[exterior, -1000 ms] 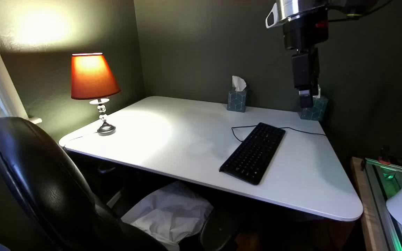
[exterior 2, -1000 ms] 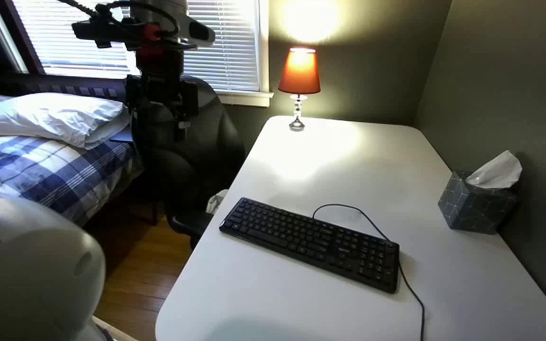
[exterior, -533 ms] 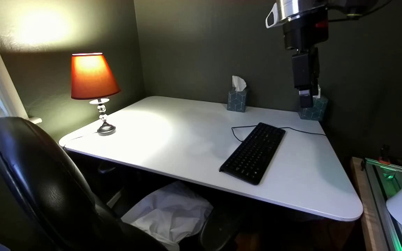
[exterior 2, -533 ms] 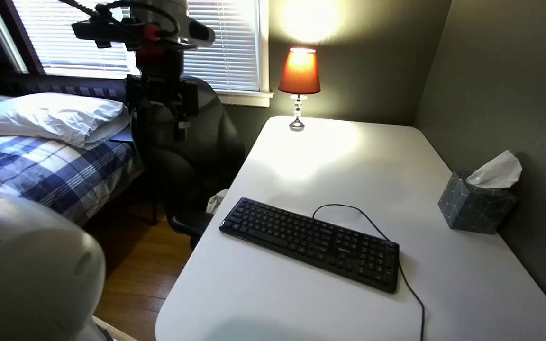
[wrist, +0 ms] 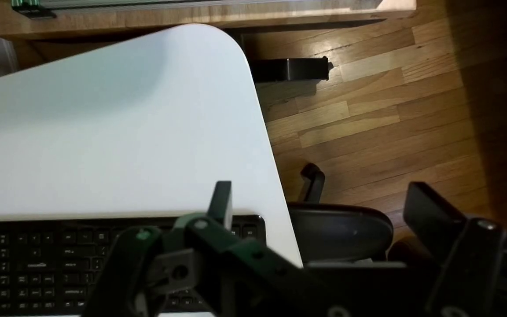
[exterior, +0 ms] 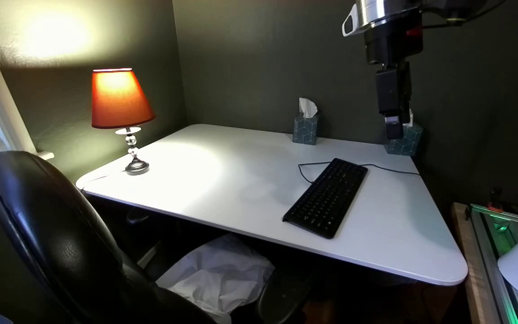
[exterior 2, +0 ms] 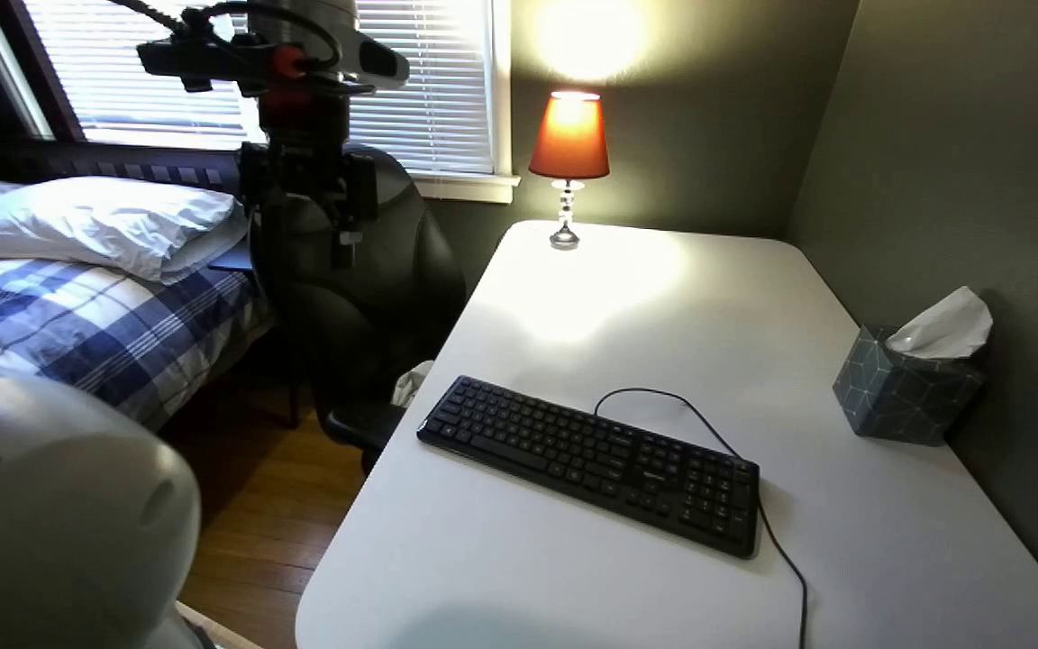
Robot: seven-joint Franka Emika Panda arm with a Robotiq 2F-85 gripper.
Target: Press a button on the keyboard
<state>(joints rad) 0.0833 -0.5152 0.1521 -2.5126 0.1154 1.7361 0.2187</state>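
The black keyboard (exterior 2: 587,466) lies flat on the white table (exterior 2: 708,342), one short end toward the chair (exterior: 61,234). Nothing touches its keys (exterior 2: 528,433), so I guess the press is not done yet; the whole job of coming down and pushing one key is left. A little label (exterior 2: 654,475) sits on the keyboard, but it is too blurry to read, and the marks on the keys are tiny. Up high, well apart from it, hangs the claw (wrist: 320,193), its two fingers (wrist: 221,200) spread wide with nothing between them. Farther out stand a tissue box (exterior: 305,130), where I see no words, and a lit lamp (exterior: 122,99).
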